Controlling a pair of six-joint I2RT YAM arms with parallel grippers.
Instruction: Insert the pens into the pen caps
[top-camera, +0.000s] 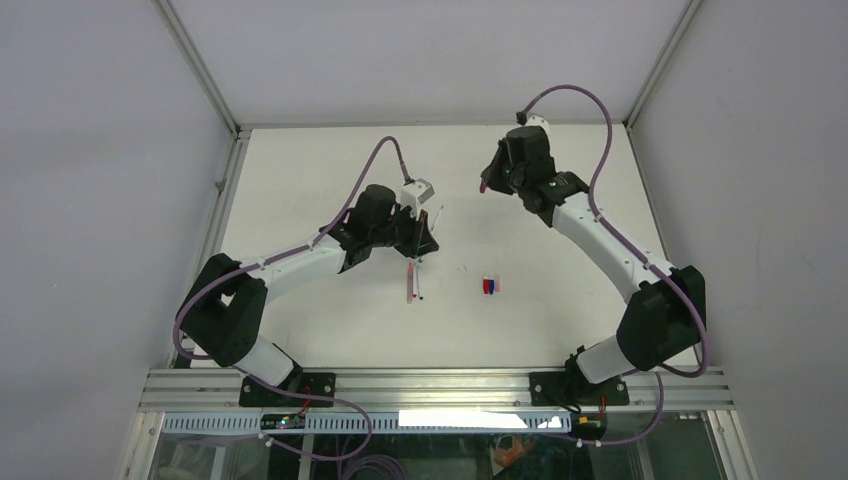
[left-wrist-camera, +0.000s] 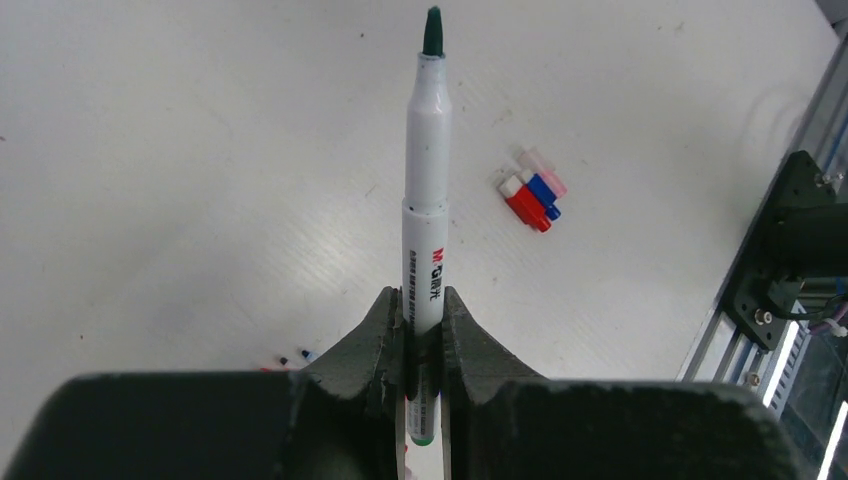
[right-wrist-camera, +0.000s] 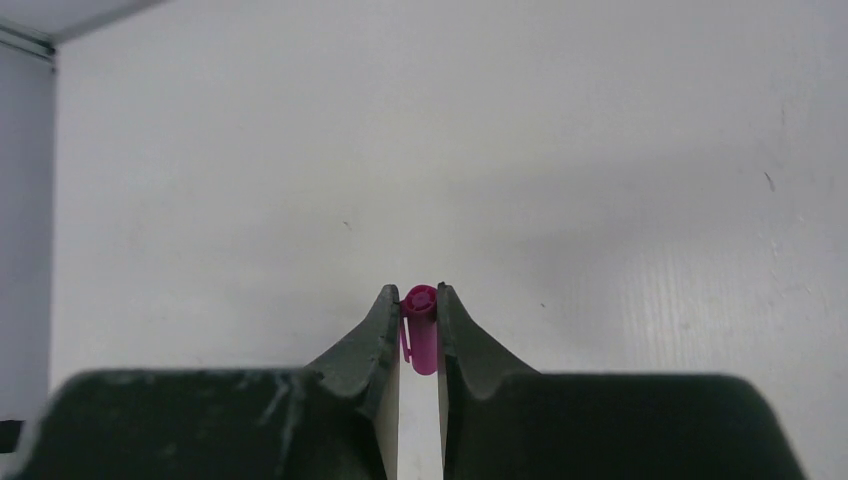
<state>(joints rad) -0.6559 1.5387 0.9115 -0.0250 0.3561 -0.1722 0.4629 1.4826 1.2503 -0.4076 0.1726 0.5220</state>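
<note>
The left gripper (left-wrist-camera: 424, 310) was pinched tight on a white pen (left-wrist-camera: 428, 190) with its dark tip bare, and the right gripper (right-wrist-camera: 419, 300) was nipped onto a magenta cap (right-wrist-camera: 421, 340), the two not yet joined, so I judged nothing capped, with spare pens (top-camera: 414, 282) lying left of the loose caps (left-wrist-camera: 530, 198).

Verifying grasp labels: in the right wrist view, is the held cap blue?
No, the cap pinched between the right fingers is magenta, not blue.
</note>
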